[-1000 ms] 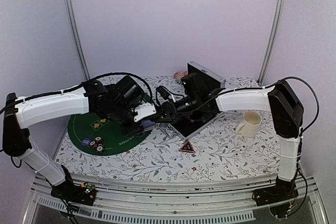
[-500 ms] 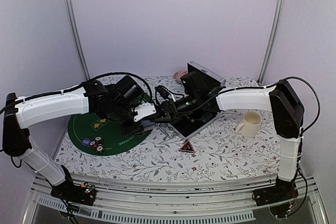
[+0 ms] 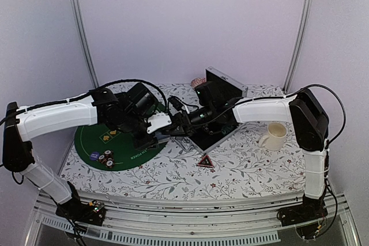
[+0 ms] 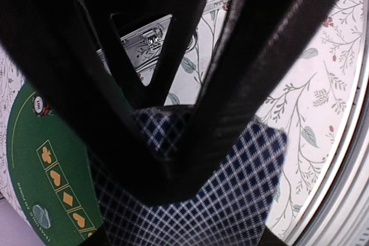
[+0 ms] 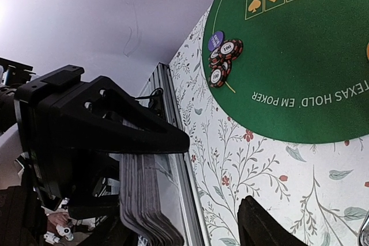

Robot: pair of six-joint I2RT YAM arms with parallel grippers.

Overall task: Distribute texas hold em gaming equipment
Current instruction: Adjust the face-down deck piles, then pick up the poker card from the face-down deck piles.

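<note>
- Left fingers clamp the playing cards, a stack at the green mat's three o'clock edge.
- Right gripper gapes beside it; best to peel only the top card while the left grip stays firm.

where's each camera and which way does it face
top external: above and behind the bases, looking down on the table; left arm and right arm show
left wrist: on the left arm, looking past its fingers at the cards they hold, green mat below
right wrist: on the right arm, facing the green mat and chips; both fingertips show
shared: top external and right wrist both show the chips
</note>
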